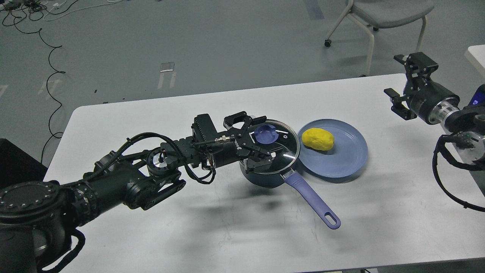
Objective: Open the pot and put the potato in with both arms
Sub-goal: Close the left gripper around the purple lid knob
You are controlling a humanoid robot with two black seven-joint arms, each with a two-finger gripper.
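Observation:
The dark navy pot (261, 177) stands mid-table, its lavender handle (311, 201) pointing to the front right. The glass lid (284, 151) with a purple knob (265, 134) lies on it. My left gripper (266, 138) is open and low over the lid, one finger behind the knob and one in front of it; I cannot tell if they touch it. The yellow potato (317, 138) lies on a shallow blue plate (350, 161) right of the pot. My right gripper (396, 76) is open and empty, held high at the table's far right.
The white table (227, 235) runs to its front edge below. A grey chair (379, 15) stands behind the table's far right. Cables (49, 76) lie on the floor at the left. Another white surface (478, 57) shows at the right edge.

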